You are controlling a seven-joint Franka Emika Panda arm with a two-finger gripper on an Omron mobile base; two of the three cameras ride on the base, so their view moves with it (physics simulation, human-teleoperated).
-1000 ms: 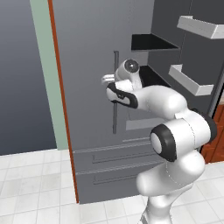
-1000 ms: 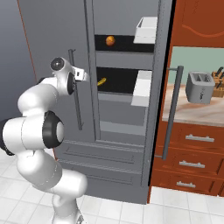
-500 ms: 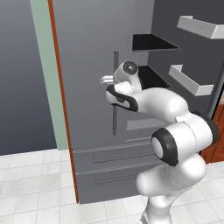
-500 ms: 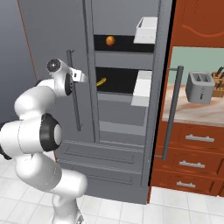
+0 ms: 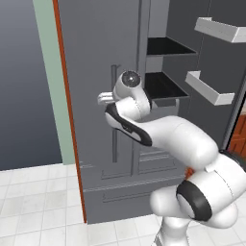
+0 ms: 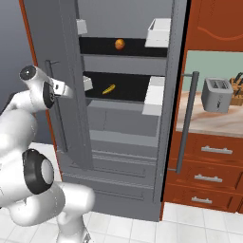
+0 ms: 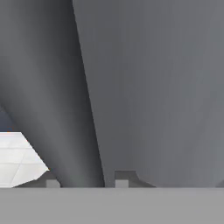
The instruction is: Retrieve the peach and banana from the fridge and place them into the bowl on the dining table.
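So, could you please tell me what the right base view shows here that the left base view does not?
Right base view: the peach on the upper fridge shelf, the banana on the shelf below, and a toaster on the wooden counter beside the fridge. Left base view: a pale green wall strip left of the fridge. Both share the grey fridge with its right door swung open, the tiled floor, and the gripper at the left door's bar handle.

open fridge (image 6: 128,156) holds peach (image 6: 120,44) above banana (image 6: 108,89) on shelves.
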